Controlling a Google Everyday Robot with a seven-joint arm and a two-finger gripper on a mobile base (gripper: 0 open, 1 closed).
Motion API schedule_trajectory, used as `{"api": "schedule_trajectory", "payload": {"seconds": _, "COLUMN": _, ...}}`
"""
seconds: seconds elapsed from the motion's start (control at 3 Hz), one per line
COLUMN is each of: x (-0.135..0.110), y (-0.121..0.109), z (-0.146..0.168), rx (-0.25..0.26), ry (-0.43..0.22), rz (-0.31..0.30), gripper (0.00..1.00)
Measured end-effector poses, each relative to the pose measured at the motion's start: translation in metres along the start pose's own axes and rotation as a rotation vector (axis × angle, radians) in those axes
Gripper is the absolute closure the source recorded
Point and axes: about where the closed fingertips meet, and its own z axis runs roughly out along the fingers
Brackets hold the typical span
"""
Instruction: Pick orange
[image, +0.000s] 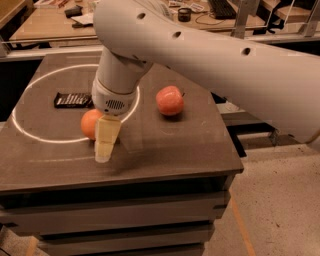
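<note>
The orange (89, 123) is a smooth round fruit on the dark table (165, 150), sitting on the painted white circle line. My gripper (103, 154) hangs from the big white arm (200, 55) and points down at the tabletop. It is right beside the orange, on its right and front side, and covers the orange's right edge. Whether it touches the orange cannot be told. A redder apple-like fruit (169, 100) with a stem lies to the right, apart from the gripper.
A dark wrapped snack bar (73, 100) lies behind the orange to its left. The table's front edge is close below the gripper. A cluttered bench (50, 25) stands behind, and the floor (275, 210) drops away at right.
</note>
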Motion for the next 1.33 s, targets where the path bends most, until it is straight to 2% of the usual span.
{"api": "schedule_trajectory", "payload": {"seconds": 0.33, "x": 0.0032, "y": 0.0001, "z": 0.0075, "rx": 0.0, "ry": 0.023, "rz": 0.007, "gripper": 0.0}}
{"api": "schedule_trajectory", "payload": {"seconds": 0.67, "x": 0.0027, "y": -0.0002, "z": 0.0129, "rx": -0.001, "ry": 0.035, "rz": 0.01, "gripper": 0.14}}
{"api": "schedule_trajectory", "payload": {"seconds": 1.0, "x": 0.0031, "y": -0.0018, "z": 0.0159, "rx": 0.0, "ry": 0.04, "rz": 0.012, "gripper": 0.46}}
{"api": "schedule_trajectory", "payload": {"seconds": 1.33, "x": 0.0049, "y": -0.0031, "z": 0.0154, "rx": 0.002, "ry": 0.04, "rz": 0.017, "gripper": 0.69}}
